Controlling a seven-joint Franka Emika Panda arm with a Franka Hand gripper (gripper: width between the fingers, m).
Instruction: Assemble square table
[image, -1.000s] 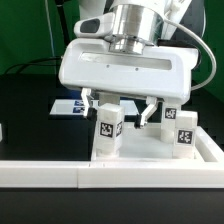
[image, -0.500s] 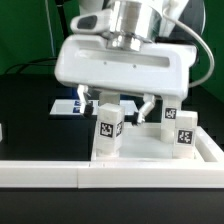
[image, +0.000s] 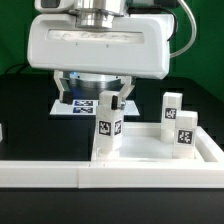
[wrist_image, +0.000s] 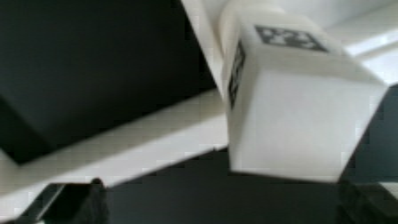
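Presently the gripper (image: 102, 97) hangs over the square table top (image: 150, 152), which lies flat on the black work surface (image: 25, 110) with its raised rim toward the camera. Four legs stand upright on it: two at the left, one behind the other, and two (image: 183, 131) (image: 171, 107) toward the exterior view's right. In the wrist view the near leg (wrist_image: 294, 110) sits between the two fingertips (wrist_image: 75, 200), which stand apart, with a wide gap on the left but almost none on the right; nothing is clamped.

Judged step: taking hold of the near leg. To do it well, the arm should descend square to the leg, keep it centred between the fingers, close on its flat sides below the tag, and avoid nudging it over before contact.

Against the frame one second earlier, the gripper body has risen and shifted toward the exterior view's left, so the marker board (image: 80, 105) behind now shows more fully. The four legs have not moved.
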